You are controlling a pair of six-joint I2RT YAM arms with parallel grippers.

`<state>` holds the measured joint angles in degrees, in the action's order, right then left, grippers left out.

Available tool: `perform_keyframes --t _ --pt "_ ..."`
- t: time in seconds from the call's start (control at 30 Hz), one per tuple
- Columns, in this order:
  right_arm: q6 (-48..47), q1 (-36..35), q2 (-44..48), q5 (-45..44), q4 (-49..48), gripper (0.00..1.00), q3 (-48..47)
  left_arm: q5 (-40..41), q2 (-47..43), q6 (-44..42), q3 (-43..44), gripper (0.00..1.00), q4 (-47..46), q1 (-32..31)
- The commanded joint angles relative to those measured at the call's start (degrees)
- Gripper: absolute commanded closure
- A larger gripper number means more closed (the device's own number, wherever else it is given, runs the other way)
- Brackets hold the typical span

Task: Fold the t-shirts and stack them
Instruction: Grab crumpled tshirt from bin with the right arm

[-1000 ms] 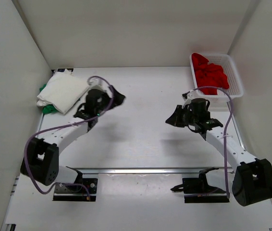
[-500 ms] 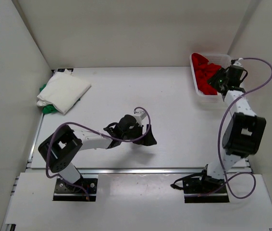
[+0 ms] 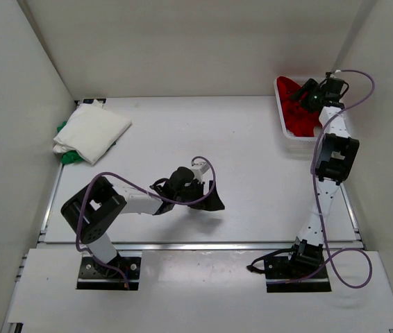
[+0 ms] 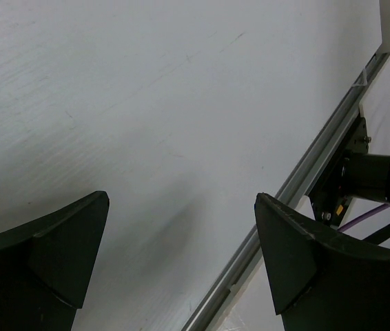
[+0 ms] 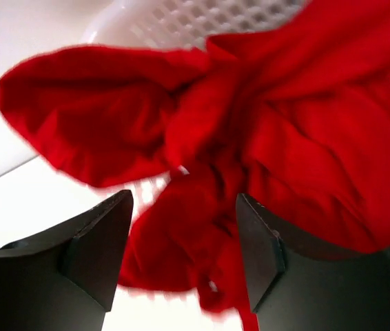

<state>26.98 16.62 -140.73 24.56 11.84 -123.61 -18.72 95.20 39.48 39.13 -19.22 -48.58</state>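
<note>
A crumpled red t-shirt (image 3: 296,109) lies in the white mesh basket (image 3: 290,134) at the back right. My right gripper (image 3: 309,94) hangs just over it, open, its fingers either side of a red fold (image 5: 181,234) without gripping it. The shirt (image 5: 298,131) fills the right wrist view. At the back left, a folded white t-shirt (image 3: 91,130) rests on a green t-shirt (image 3: 67,157) that shows only at its edges. My left gripper (image 3: 195,200) is open low over bare table (image 4: 147,103) near the middle front, holding nothing (image 4: 181,238).
White walls close in the table on three sides. A metal rail (image 4: 298,186) runs along the table's front edge, with the arm bases (image 3: 110,269) in front of it. The basket wall (image 5: 202,17) stands just beyond the red cloth.
My right arm swung from mid-table up to the basket and its jaws opened. My left arm left the white stack and came to the middle front, still open.
</note>
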Motion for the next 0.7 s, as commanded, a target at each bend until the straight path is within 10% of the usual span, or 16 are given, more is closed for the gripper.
perform_keyframes --t 0.0,0.2,0.47,0.67 --pt "1.7 -2.1 -6.0 2.0 4.4 0.41 -10.2 -1.1 0.1 0.0 1.7 0.01 -1.3 0.9" --pt "3.4 -3.6 -9.1 1.6 5.7 0.48 -14.2 -0.9 1.3 0.3 3.3 0.01 -0.6 0.9" --pt "3.2 -3.5 -9.0 0.9 10.9 1.0 -18.5 -0.2 0.9 0.1 3.6 0.02 0.8 0.8" --pt "1.1 -1.6 -0.4 -2.5 13.9 1.0 -18.0 -1.8 1.1 0.1 5.7 0.01 0.9 1.3"
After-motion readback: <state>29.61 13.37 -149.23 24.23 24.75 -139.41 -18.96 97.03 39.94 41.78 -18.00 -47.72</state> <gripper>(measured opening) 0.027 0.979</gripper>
